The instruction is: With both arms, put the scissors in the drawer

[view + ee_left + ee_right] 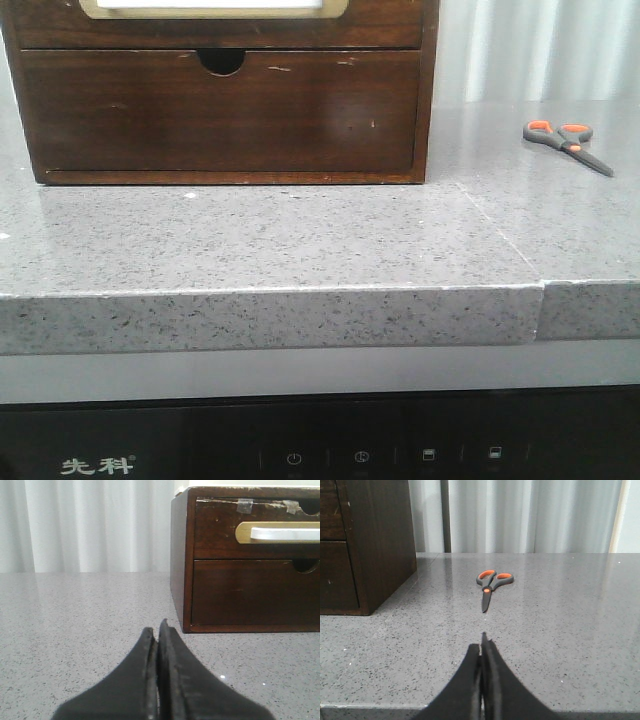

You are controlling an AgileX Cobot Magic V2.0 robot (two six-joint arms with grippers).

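Note:
Small scissors [566, 144] with orange-and-grey handles lie flat on the grey stone counter, right of the wooden chest [220, 120]. In the right wrist view the scissors [490, 585] lie ahead of my right gripper [481, 645], which is shut and empty, well short of them. The drawer [255, 530] with the beige-rimmed white panel is the chest's upper one and looks pushed in; only its lower edge [215, 20] shows in the front view. My left gripper [156, 630] is shut and empty, low over the counter near the chest's left front corner. Neither arm shows in the front view.
Below the panelled drawer sits a plain drawer [220, 110] with a semicircular finger notch. The counter has a front edge [270, 290] and a seam [500, 235] right of the chest. Pale curtains [530, 515] hang behind.

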